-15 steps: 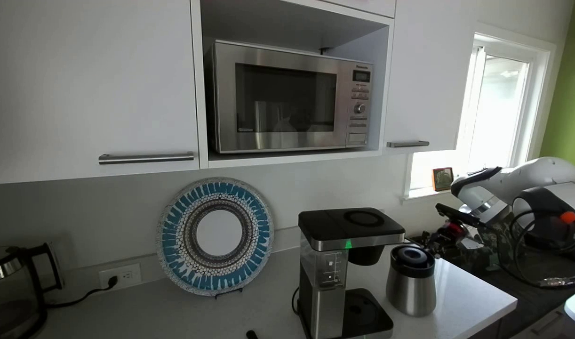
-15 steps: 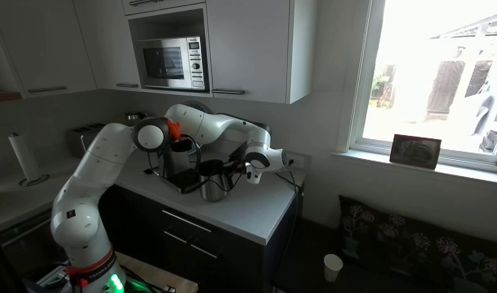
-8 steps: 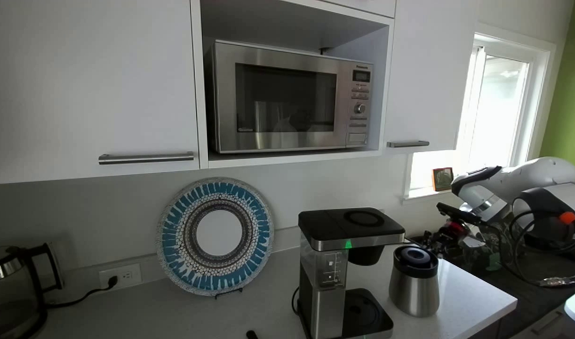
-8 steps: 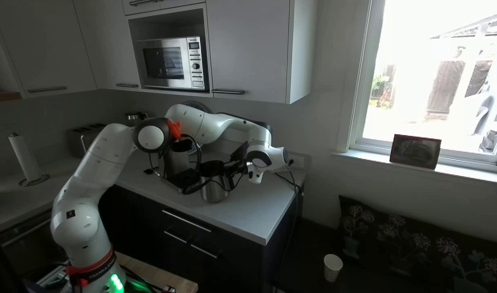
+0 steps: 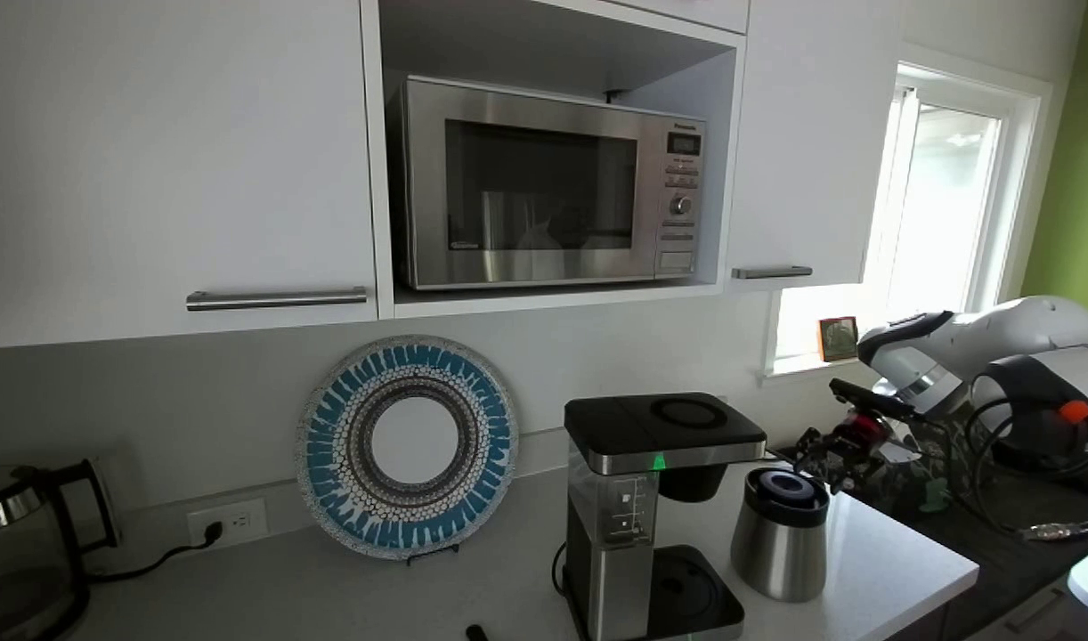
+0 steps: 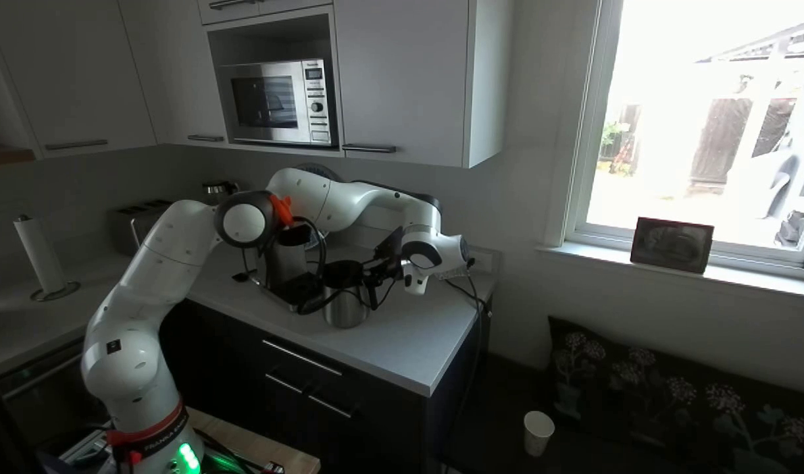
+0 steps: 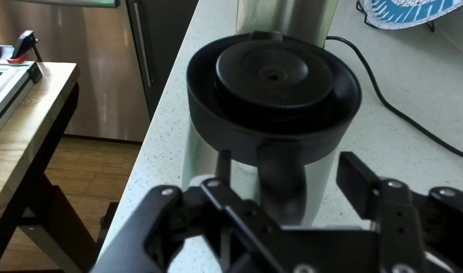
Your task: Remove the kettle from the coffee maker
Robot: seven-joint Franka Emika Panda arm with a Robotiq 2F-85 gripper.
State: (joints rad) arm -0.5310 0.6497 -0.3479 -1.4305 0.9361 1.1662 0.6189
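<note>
The kettle, a brushed-steel carafe (image 5: pixel 780 552) with a black lid, stands upright on the counter in both exterior views, just off the base of the coffee maker (image 5: pixel 622 579). Seen from above in the wrist view, the kettle's lid (image 7: pixel 273 76) fills the middle, and its black handle (image 7: pixel 280 182) points toward me. My gripper (image 7: pixel 286 174) has its jaws apart on either side of that handle, with a gap left and right, so nothing is gripped. An exterior view shows the gripper at the kettle's handle side (image 6: pixel 372 275), partly hidden among cables and dark parts.
The counter's front edge (image 7: pixel 155 125) runs close beside the kettle. A black cord (image 7: pixel 387 102) lies on the counter. A patterned round plate (image 5: pixel 410 445) leans on the wall, and a microwave (image 5: pixel 544 187) sits above. A glass kettle (image 5: pixel 28 552) stands farther along.
My gripper's jaws have spread and no longer close on the handle. The wrist has drawn back slightly from the coffee maker. The kettle shifted a little away from the machine, then slightly back.
</note>
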